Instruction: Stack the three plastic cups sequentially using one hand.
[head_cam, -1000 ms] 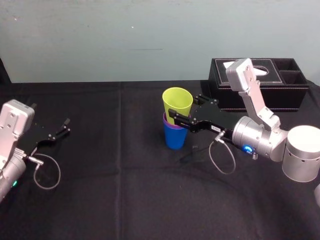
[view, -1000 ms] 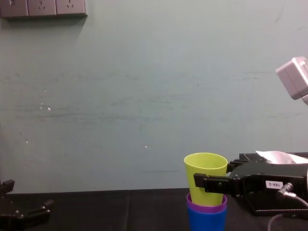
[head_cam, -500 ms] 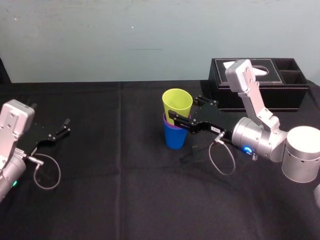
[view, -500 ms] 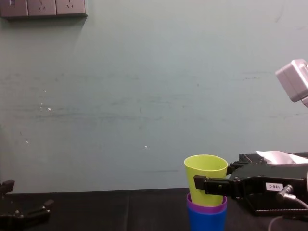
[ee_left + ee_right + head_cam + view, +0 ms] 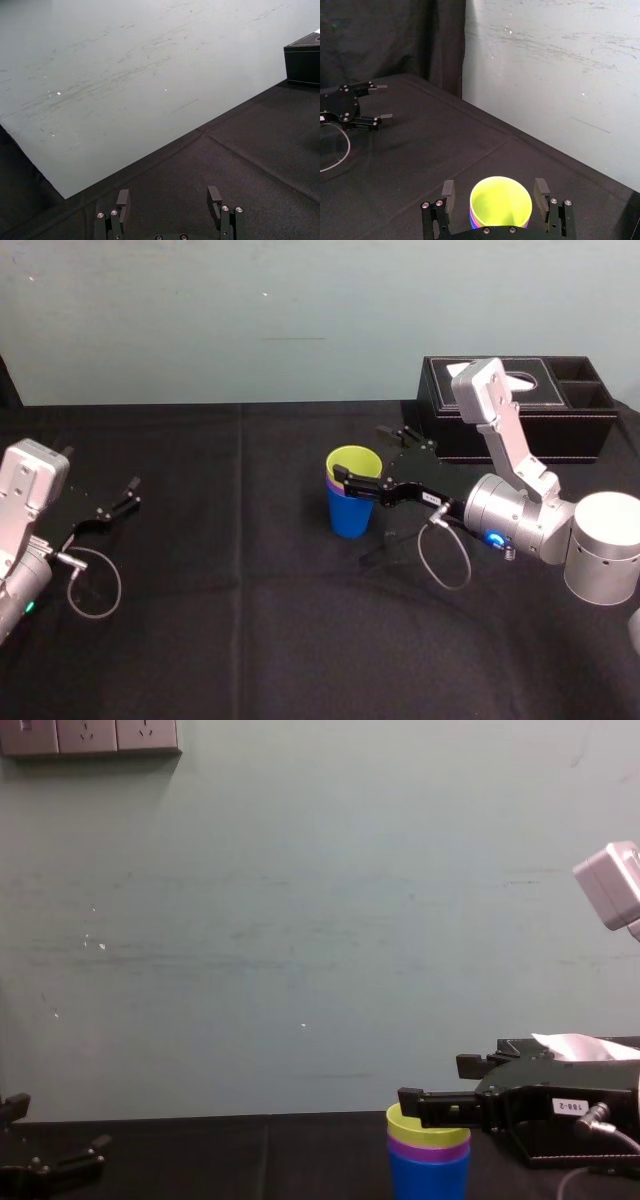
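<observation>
I judge the last stacking step to be all but complete. The yellow-green tapered plastic cup sits nested in the purple plastic cup, itself nested in the bright blue plastic cup; the stack stands upright near the middle of the black-clothed table.

The right end effector stands wide and holds nothing; its fingers flank the yellow-green rim, with a gap visible on each side in the right wrist view. In the chest view the near finger crosses the front of that rim.

The next move, in my judgement, calls for a straight withdrawal that clears the rim without tipping the stack.

The left end effector lies wide open at the table's left, well apart from the cups, idle; the black tissue box stands behind the right arm.
</observation>
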